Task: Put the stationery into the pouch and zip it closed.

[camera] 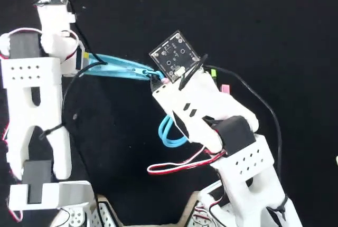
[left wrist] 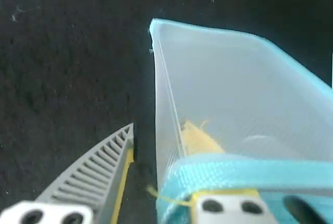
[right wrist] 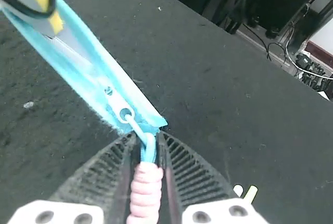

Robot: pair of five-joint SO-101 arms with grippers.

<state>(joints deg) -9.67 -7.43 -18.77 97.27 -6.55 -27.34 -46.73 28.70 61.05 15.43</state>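
Left arm (camera: 34,90): we find it along the table's left side, white, with its wrist toward the far edge.
Left gripper (camera: 80,62): it sits at the pouch's left end, with the pouch's cyan end band lying against it. We cannot tell whether it is clenched there or released.
Pouch (camera: 119,68): pale mesh with cyan edging, stretched long and narrow between the two grippers, left of the table's middle.
Yellow item (left wrist: 197,133): we see it through the mesh, inside the pouch near the left gripper's end. Its kind cannot be determined.
Zip slider (right wrist: 125,113): it stands at the pouch's right end, just short of the corner.
Pull cord (right wrist: 148,148): a cyan loop runs from the zip slider into the right gripper. A pink ribbed bead (right wrist: 145,187) sits behind it, between the fingers.
Right gripper (right wrist: 146,141): clenched on the pull cord, with both ribbed fingers pressed against it, one from each side.
Blue loop (camera: 169,132): it lies on the table, partly under the right arm and nearer the arm bases than the pouch. We cannot tell whether it is joined to anything.
Right arm (camera: 211,111): white, slanting from the near right toward the pouch's right end.
Green piece (camera: 214,72): on the table just beside the right arm, apart from the pouch. It is too small to name.
Pink piece (camera: 225,88): close by the green piece, likewise outside the pouch.
Table (camera: 274,37): covered in black cloth.
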